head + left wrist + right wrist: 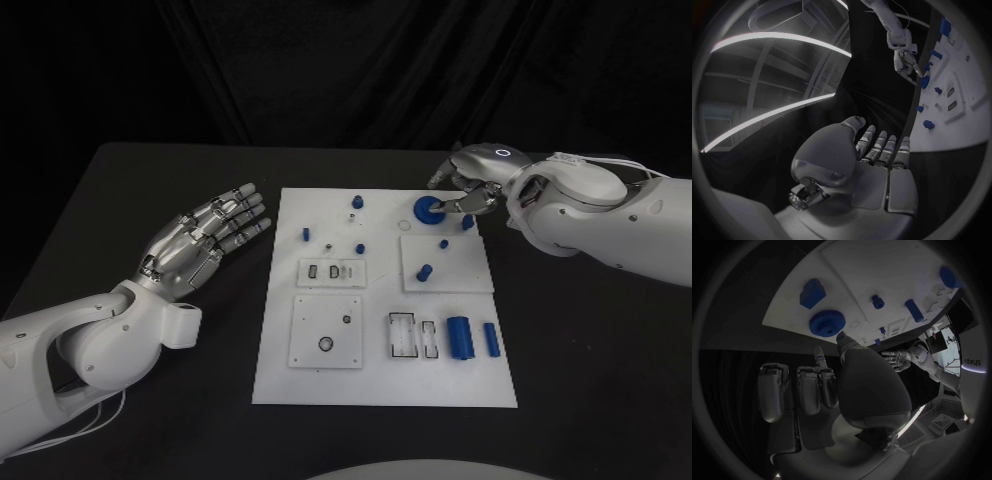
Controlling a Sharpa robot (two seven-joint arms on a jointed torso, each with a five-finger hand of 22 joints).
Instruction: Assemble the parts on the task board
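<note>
Right hand [469, 190] reaches for blue gear [428, 208] at task board's [382, 390] far right corner. Left hand [202, 240] spread, idle over worktop [159, 180]. Risk: shallow fingertip hold lets gear tilt, missing its seat.

One word can be read: "edys", or something close to it, in dark letters on a paler panel [972, 361] at the right edge of the right wrist view. Its first letters are cut off or unclear.
</note>
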